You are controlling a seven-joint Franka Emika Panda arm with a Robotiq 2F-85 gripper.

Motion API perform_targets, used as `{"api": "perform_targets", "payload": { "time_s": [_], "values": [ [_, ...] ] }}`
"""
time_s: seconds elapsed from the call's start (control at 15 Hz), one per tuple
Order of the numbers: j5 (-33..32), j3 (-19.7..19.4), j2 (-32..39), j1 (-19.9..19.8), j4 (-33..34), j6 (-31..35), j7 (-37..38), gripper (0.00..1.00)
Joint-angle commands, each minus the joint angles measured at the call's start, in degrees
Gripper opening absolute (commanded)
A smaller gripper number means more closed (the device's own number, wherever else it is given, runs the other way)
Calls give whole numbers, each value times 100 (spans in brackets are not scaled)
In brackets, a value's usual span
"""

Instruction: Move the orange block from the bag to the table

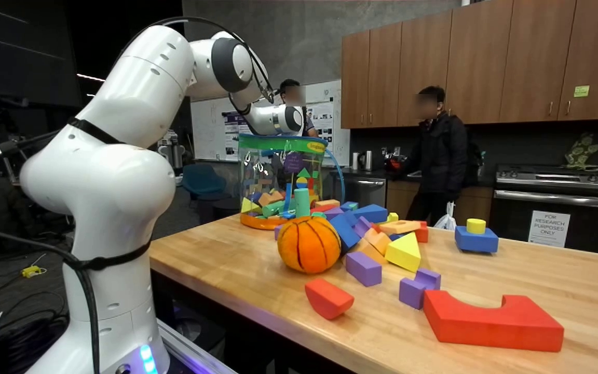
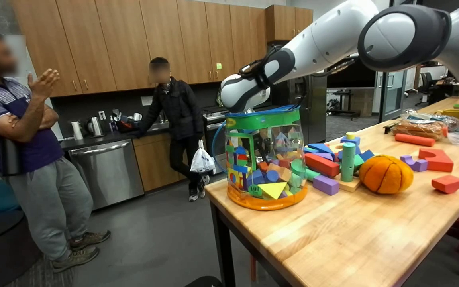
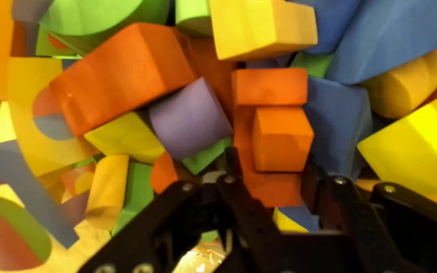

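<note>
Hand (image 3: 271,159): fingers (image 3: 235,163) partly closed, most likely not gripping anything yet. Likely target, a small orange block (image 3: 283,140), sits inside the bag (image 2: 269,120) just ahead of the gap, off-centre toward one finger. I'd centre first, descend straight so a finger slips between it and the blue block (image 3: 334,127), close gently, then lift above the bag's top edge before swinging over the worktop (image 2: 353,235). I cannot tell pad contact, whether the darker orange surface (image 3: 275,187) underneath is separate, nor which orange piece is meant. Printed plastic and glare veil the hand in both exterior views.
</note>
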Motion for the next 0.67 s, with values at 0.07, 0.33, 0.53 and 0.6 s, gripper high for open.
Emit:
{"api": "perform_targets", "payload": {
  "time_s": [0.07, 0.33, 0.53, 0.6],
  "values": [
    [-104, -87, -132, 74, -188, 135, 141, 14],
    [-202, -64, -248, 115, -145, 129, 64, 14],
    [-448, -38, -506, 200, -143, -54, -155, 14],
    [-559, -33, -593, 233, -167, -61, -210, 14]
  ]
}}
